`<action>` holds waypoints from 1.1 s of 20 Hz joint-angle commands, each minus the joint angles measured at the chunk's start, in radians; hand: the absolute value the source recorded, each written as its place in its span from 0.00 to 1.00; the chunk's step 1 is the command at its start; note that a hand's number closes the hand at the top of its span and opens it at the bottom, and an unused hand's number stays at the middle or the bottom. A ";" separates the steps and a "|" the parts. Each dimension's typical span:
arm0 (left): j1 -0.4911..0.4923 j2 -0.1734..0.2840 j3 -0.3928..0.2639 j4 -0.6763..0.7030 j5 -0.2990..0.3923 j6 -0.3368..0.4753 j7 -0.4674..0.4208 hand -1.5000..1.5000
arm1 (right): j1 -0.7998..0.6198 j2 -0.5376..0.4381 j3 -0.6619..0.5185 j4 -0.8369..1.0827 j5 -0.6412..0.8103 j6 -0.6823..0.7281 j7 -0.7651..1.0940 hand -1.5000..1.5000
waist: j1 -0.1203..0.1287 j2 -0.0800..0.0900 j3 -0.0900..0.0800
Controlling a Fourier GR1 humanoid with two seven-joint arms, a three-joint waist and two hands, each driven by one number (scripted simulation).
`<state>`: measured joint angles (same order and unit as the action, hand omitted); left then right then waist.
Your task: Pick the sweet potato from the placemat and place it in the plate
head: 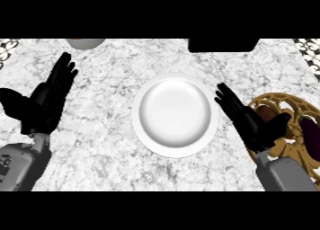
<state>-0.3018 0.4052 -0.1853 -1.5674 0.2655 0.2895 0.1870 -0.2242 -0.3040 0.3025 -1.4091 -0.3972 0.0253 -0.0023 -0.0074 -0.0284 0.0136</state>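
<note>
Here, on a grey-white marbled counter (pixel 103 152), the robot's left hand (pixel 43 99) rests open at the left side of the view, fingers straight and pointing up, holding nothing. Above it, at the counter's far edge, a grey rounded object (pixel 85 43) is partly cut off. In the centre lies a white plate (pixel 175 114), nothing on it. A black block (pixel 222 44) sits at the far edge beyond the plate. Just right of the plate's rim, the right hand (pixel 252 119) is spread with straight fingers, empty, its heel over the edge of a golden openwork placemat (pixel 282 101). The dark purple eggplant lies on that placemat, right of the hand and apart from it.
</note>
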 commanded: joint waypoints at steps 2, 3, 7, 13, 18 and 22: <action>0.046 0.046 0.020 -0.017 -0.040 -0.038 -0.034 0.50 | -0.082 -0.030 -0.013 0.003 0.120 -0.045 -0.012 0.00 | 0.015 0.027 -0.014; -0.006 -0.009 -0.024 0.073 -0.098 0.011 -0.059 0.50 | -0.085 -0.027 0.041 -0.048 0.212 -0.120 -0.001 0.00 | -0.003 0.028 -0.015; 0.022 0.028 -0.033 0.057 -0.082 -0.027 -0.030 0.50 | -0.210 -0.277 0.173 -0.025 0.544 -0.073 -0.037 0.00 | 0.044 -0.011 -0.070; 0.028 0.028 0.000 0.150 -0.067 -0.080 -0.092 0.50 | -0.009 -0.183 0.239 0.149 0.801 -0.400 -0.156 0.00 | 0.001 0.034 -0.013; 0.044 0.014 -0.001 0.156 -0.092 -0.079 -0.095 0.50 | -0.005 -0.262 0.265 0.128 0.997 -0.491 -0.157 0.00 | -0.001 0.028 -0.014; 0.063 -0.010 0.002 0.170 -0.114 -0.068 -0.139 0.50 | 0.067 -0.341 0.257 -0.087 1.119 -0.548 -0.059 0.00 | -0.014 0.022 -0.015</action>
<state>-0.2426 0.4035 -0.1981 -1.4179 0.1612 0.2224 0.0710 -0.2056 -0.5872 0.5540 -1.3708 0.6030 -0.4707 -0.1180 -0.0122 -0.0041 -0.0026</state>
